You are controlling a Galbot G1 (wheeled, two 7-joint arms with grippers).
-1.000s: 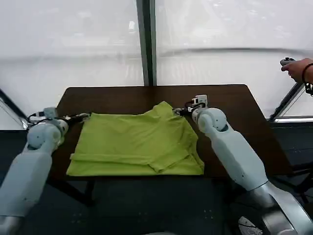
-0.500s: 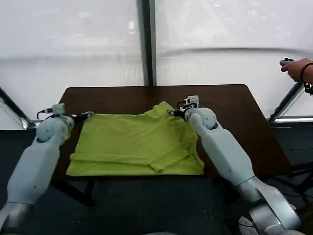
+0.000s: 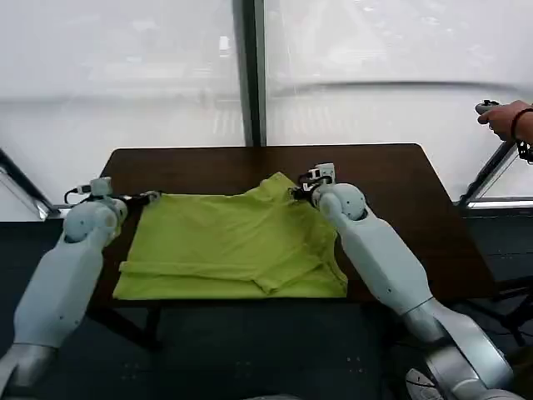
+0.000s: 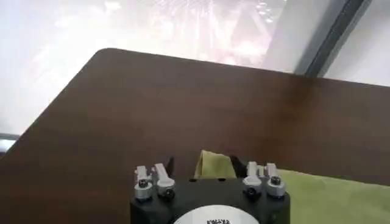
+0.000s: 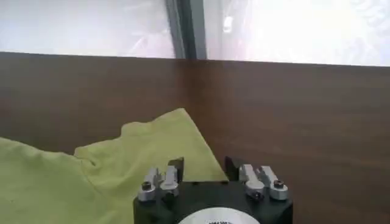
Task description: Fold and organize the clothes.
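The lime-green T-shirt [image 3: 233, 246] lay spread and partly folded on the dark brown bench [image 3: 416, 208], its near edge along the bench's front edge and a peaked corner pointing toward the window.

My left gripper [image 3: 148, 197] sat low at the shirt's far left corner. In the left wrist view its jaws stood apart with that green corner [image 4: 214, 165] between them, the left gripper [image 4: 202, 165] not closed on the cloth.

My right gripper [image 3: 297, 192] was at the shirt's far right side, just beside the peaked corner. In the right wrist view the jaws of the right gripper [image 5: 203, 165] stood apart over the shirt's edge [image 5: 177, 143], one jaw above green cloth, the other above bare bench.
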